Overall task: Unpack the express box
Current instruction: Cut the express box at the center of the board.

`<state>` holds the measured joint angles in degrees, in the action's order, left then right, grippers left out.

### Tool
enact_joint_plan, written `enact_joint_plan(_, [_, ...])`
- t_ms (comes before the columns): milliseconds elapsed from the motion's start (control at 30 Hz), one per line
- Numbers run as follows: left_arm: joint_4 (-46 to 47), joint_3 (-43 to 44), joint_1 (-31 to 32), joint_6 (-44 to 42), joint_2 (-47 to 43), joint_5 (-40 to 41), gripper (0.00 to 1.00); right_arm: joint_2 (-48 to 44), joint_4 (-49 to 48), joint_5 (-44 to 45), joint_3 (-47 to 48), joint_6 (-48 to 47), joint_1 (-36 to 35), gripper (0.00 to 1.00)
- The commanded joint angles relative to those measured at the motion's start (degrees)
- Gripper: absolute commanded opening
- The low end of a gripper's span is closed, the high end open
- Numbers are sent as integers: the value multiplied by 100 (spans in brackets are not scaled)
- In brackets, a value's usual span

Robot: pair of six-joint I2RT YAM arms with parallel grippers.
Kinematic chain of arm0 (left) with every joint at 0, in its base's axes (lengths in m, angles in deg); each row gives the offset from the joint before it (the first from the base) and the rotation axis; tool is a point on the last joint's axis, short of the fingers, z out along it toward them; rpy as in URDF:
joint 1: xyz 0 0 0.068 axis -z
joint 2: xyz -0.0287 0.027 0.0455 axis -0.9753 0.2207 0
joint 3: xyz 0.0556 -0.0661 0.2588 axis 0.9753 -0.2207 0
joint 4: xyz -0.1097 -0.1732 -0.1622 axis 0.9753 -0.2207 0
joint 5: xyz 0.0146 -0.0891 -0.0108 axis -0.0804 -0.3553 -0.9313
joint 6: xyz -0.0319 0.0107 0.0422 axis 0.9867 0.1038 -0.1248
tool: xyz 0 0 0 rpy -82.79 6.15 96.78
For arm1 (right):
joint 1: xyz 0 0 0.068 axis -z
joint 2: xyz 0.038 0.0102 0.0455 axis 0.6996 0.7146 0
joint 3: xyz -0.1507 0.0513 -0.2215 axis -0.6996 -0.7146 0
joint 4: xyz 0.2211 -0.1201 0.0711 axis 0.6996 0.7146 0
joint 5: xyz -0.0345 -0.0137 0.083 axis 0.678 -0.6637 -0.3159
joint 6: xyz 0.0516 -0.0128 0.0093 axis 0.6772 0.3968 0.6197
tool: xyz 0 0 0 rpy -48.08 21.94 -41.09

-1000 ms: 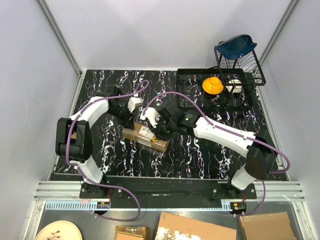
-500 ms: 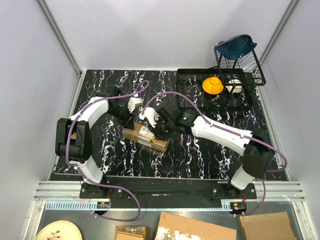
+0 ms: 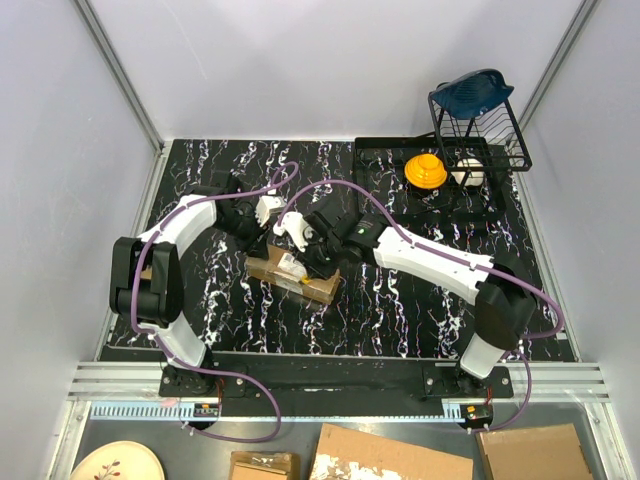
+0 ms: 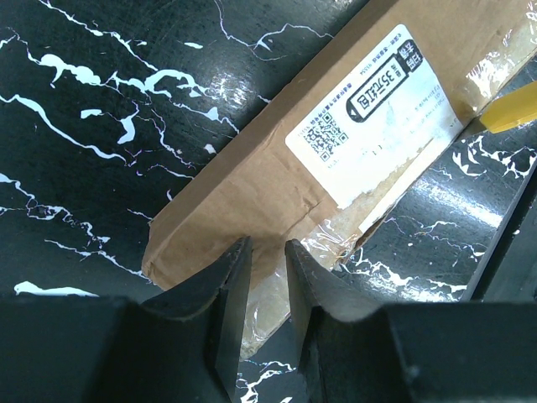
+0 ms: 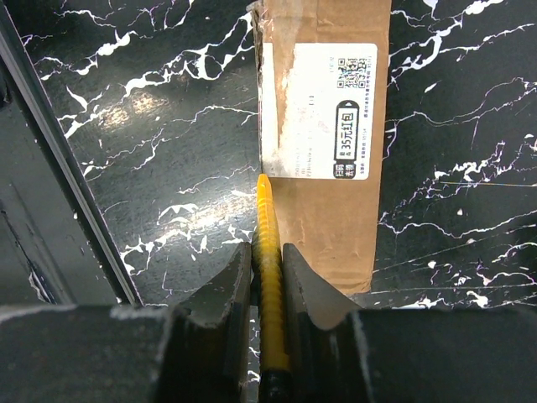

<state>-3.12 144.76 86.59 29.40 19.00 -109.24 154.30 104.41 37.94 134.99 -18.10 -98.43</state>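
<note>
The express box [image 3: 293,274], a small brown carton with clear tape and a white label [image 5: 323,113], lies slanted on the black marble table. My right gripper [image 3: 316,258] is shut on a yellow utility knife [image 5: 268,277]. The knife tip rests along the box's [image 5: 331,214] long edge, just below the label. My left gripper [image 3: 262,232] hovers at the box's other, taped end [image 4: 277,180]. In the left wrist view its fingers [image 4: 266,245] stand a narrow gap apart, holding nothing. The yellow knife tip [image 4: 508,116] shows at the right edge.
A black wire rack [image 3: 490,130] with a blue item [image 3: 475,88] on top stands at the back right. Beside it a black tray [image 3: 385,150] holds a yellow object [image 3: 425,170] and a white one [image 3: 468,172]. Torn cardboard pieces [image 3: 390,460] and a plate [image 3: 115,462] lie below the table's front edge.
My right arm has shifted left and slightly farther back, carrying the knife along the box. The box and the left gripper have barely moved.
</note>
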Motion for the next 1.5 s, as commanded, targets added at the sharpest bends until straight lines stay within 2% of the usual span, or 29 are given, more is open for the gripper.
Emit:
enact_joint_plan(0, [302,-369,50,-270,376,420,31,233,-424,364,119,75,43,0])
enact_joint_plan(400, [302,-307,59,-226,437,385,31,-479,-599,637,-31,93,43,0])
enact_joint_plan(700, [302,-307,59,-235,464,429,31,-822,-969,329,-119,181,43,0])
enact_joint_plan(1467, [275,-298,59,-261,420,481,30,-268,-1039,-207,-171,216,43,0])
